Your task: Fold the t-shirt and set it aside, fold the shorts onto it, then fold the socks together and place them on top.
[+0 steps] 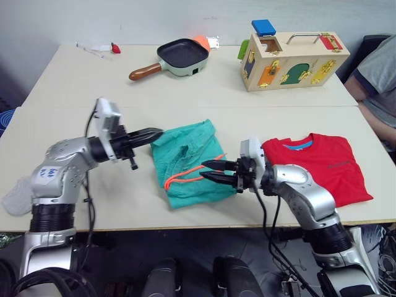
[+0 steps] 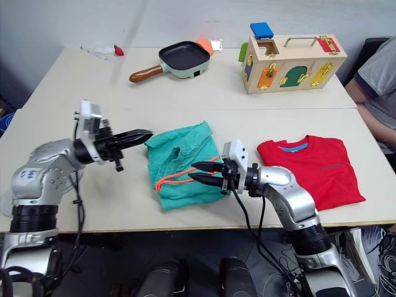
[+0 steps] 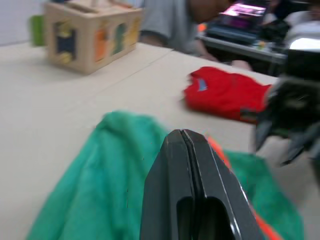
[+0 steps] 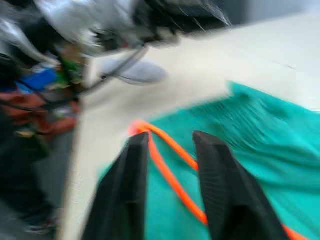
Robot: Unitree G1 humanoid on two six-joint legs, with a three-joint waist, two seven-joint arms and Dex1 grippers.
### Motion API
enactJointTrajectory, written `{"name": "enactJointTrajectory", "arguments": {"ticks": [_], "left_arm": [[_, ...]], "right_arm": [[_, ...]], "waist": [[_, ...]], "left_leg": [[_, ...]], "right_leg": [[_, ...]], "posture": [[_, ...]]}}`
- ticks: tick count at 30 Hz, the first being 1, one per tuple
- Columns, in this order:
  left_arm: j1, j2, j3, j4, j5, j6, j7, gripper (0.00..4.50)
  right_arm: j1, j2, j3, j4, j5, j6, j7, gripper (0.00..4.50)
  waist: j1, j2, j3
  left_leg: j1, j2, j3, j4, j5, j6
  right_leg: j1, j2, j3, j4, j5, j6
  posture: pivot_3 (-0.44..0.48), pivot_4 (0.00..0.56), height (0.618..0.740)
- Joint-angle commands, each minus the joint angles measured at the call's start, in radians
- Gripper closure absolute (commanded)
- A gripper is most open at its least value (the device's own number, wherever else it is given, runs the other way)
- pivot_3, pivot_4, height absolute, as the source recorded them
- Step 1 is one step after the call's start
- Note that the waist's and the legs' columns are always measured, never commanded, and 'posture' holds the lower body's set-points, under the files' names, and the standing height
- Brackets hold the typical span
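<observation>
The t-shirt (image 1: 315,164) lies folded aside; the shorts (image 1: 185,164) are on the table. Left gripper (image 1: 154,133) is pressed together, right gripper (image 1: 209,171) spread; next it must pinch the hem

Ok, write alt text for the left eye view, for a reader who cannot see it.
Two robot arms work a crumpled pair of teal shorts on a beige table: the left gripper, jaws shut, hovers above their far left corner, and the right gripper, jaws open, hovers over their orange drawstring. A folded red t-shirt lies to the right.
</observation>
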Motion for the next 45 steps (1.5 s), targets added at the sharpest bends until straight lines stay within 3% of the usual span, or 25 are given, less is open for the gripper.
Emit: {"name": "enactJointTrajectory", "arguments": {"ticks": [1, 6, 10, 13, 19, 24, 29, 33, 36, 39, 45], "left_arm": [[-0.020, -0.059, -0.086, -0.051, 0.002, 0.029, 0.026, 4.50], [-0.028, -0.137, -0.252, 0.101, 0.227, -0.100, 0.129, 4.50], [-0.062, -0.201, -0.240, 0.257, 0.332, -0.224, 0.265, 4.50], [-0.074, -0.180, -0.227, 0.349, 0.422, -0.317, 0.351, 4.50], [-0.062, -0.146, -0.113, 0.444, 0.417, -0.350, 0.442, 4.50], [-0.039, -0.173, -0.061, 0.479, 0.386, -0.379, 0.432, 4.50], [-0.051, -0.176, 0.007, 0.381, 0.271, -0.432, 0.306, 4.50], [-0.062, -0.161, -0.011, 0.275, 0.188, -0.397, 0.154, 4.50], [-0.057, -0.168, -0.062, 0.247, 0.210, -0.343, 0.144, 4.50], [-0.010, -0.171, -0.146, 0.284, 0.313, -0.362, 0.177, 4.50], [0.071, -0.187, -0.112, 0.466, 0.405, -0.494, 0.324, 4.50]], "right_arm": [[0.020, 0.037, 0.015, 0.016, -0.086, -0.064, -0.090, 4.48], [0.080, 0.018, 0.076, 0.010, -0.173, -0.077, -0.086, 4.48], [0.094, 0.014, 0.086, 0.001, -0.195, -0.063, -0.085, 4.48], [0.096, 0.016, 0.083, -0.005, -0.201, -0.057, -0.088, 4.48], [0.123, 0.007, 0.068, -0.031, -0.187, -0.042, -0.082, 4.48], [0.150, -0.003, 0.072, -0.064, -0.162, -0.037, -0.044, 4.48], [0.114, 0.021, -0.025, -0.152, 0.054, -0.015, 0.055, 4.48], [0.004, 0.036, -0.038, -0.025, -0.020, -0.038, -0.021, 4.48], [-0.056, 0.053, -0.001, 0.109, -0.123, -0.070, -0.083, 4.48], [-0.077, 0.091, 0.043, 0.223, -0.195, -0.161, -0.095, 4.48], [-0.018, 0.103, -0.005, 0.251, -0.162, -0.196, -0.080, 4.48]], "waist": [[0.000, 0.000, 0.000], [0.000, 0.000, 0.000], [0.000, 0.000, 0.000], [-0.001, 0.000, 0.000], [-0.001, 0.000, 0.000], [0.001, 0.000, 0.000], [0.003, -0.001, 0.000], [-0.003, -0.001, 0.000], [-0.001, -0.001, 0.000], [0.000, -0.001, 0.000], [-0.002, -0.001, 0.000]], "left_leg": [[0.000, 0.000, 0.000, 0.000, 0.000, 0.000], [0.000, 0.000, 0.002, 0.001, 0.002, 0.001], [0.000, 0.000, 0.002, 0.002, 0.003, 0.001], [0.000, 0.000, 0.002, 0.002, 0.003, 0.001], [0.000, 0.000, 0.002, 0.001, 0.003, 0.001], [0.000, 0.000, 0.001, 0.001, 0.002, 0.001], [0.000, 0.000, 0.001, 0.002, 0.002, 0.001], [0.000, 0.000, 0.000, 0.003, 0.002, 0.001], [0.001, 0.000, 0.000, 0.002, 0.003, 0.000], [0.001, -0.001, 0.001, 0.002, 0.003, 0.000], [0.000, -0.001, 0.002, 0.003, 0.003, 0.002]], "right_leg": [[0.000, 0.000, 0.000, 0.000, 0.000, 0.000], [0.000, 0.001, 0.001, 0.001, 0.000, 0.000], [-0.001, 0.001, 0.002, -0.001, 0.000, 0.000], [-0.001, 0.001, 0.002, -0.001, 0.000, 0.000], [-0.001, 0.001, 0.002, 0.000, 0.000, 0.000], [-0.001, 0.000, 0.001, 0.001, 0.000, 0.000], [-0.001, 0.000, 0.001, 0.003, 0.000, 0.000], [0.000, 0.000, 0.000, 0.003, 0.000, 0.000], [0.000, 0.000, 0.000, 0.003, 0.000, 0.000], [-0.001, 0.000, 0.000, 0.005, 0.000, 0.000], [-0.001, 0.000, 0.000, 0.004, 0.000, 0.000]], "posture": [[0.000, 0.150, 0.740], [0.000, 0.150, 0.740], [0.000, 0.150, 0.740], [0.000, 0.150, 0.740], [0.000, 0.150, 0.740], [0.000, 0.150, 0.740], [0.000, 0.150, 0.740], [0.000, 0.150, 0.740], [0.000, 0.150, 0.740], [0.000, 0.150, 0.740], [0.000, 0.150, 0.740]]}}
